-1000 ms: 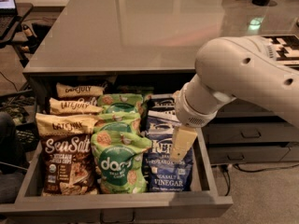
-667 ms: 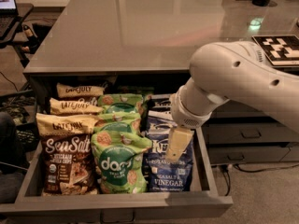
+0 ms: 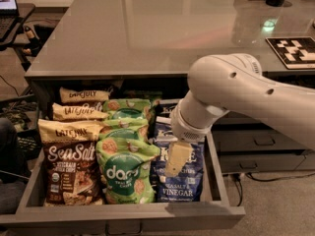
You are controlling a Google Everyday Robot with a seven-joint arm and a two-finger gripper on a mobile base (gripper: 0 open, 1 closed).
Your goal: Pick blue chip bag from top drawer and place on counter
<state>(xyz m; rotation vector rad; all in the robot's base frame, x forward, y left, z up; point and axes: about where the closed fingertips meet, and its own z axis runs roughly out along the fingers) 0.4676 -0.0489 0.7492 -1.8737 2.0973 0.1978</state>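
Note:
The blue chip bag (image 3: 183,178) lies flat at the right of the open top drawer (image 3: 123,219), white "Vinegar" lettering at its lower end. A second blue bag lies behind it, mostly hidden by the arm. My gripper (image 3: 176,159) hangs from the white arm directly over the blue bag's upper half, its pale finger pointing down onto the bag. The counter (image 3: 162,28) stretches behind the drawer, grey and glossy.
Green "dang" bags (image 3: 124,173) fill the drawer's middle column. A brown "Sea Salt" bag (image 3: 69,171) and tan "Late July" bags (image 3: 78,112) fill the left. A black-and-white marker tile (image 3: 295,50) lies on the counter's right. Narrower drawers with handles (image 3: 261,144) stand to the right.
The arm has shifted left and lower, bringing the gripper down over the front blue bag. The bags have not moved.

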